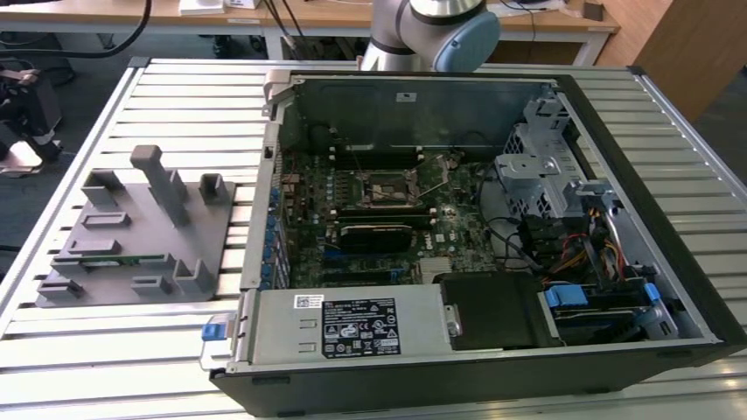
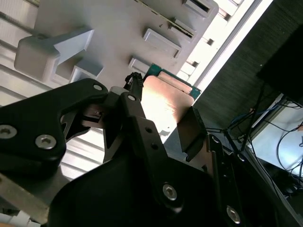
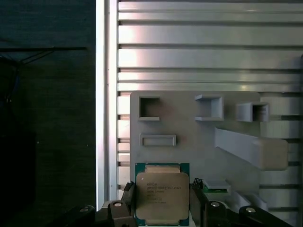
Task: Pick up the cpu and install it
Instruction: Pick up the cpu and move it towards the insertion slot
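The cpu (image 3: 162,196), a flat square chip with a silver-grey top and a green rim, sits between my gripper's (image 3: 162,204) black fingers (image 3: 129,201), which press on two opposite sides of it. It hangs over the grey holder plate (image 3: 199,137). In the second wrist view the cpu (image 2: 165,99) shines between the same fingers (image 2: 191,130) of the gripper (image 2: 165,118), above the holder plate (image 2: 118,28). In the exterior view the motherboard's square socket (image 1: 383,186) lies inside the open computer case (image 1: 653,262), with the holder plate (image 1: 135,236) to its left.
The slatted metal table (image 1: 175,105) carries the case and holder. Blocks and a tall post (image 1: 157,179) rise from the holder, and a green memory stick (image 3: 215,187) lies in it. A drive cage (image 1: 537,171), cables and a power supply (image 1: 350,325) crowd the case. The arm's base (image 1: 426,35) stands behind.
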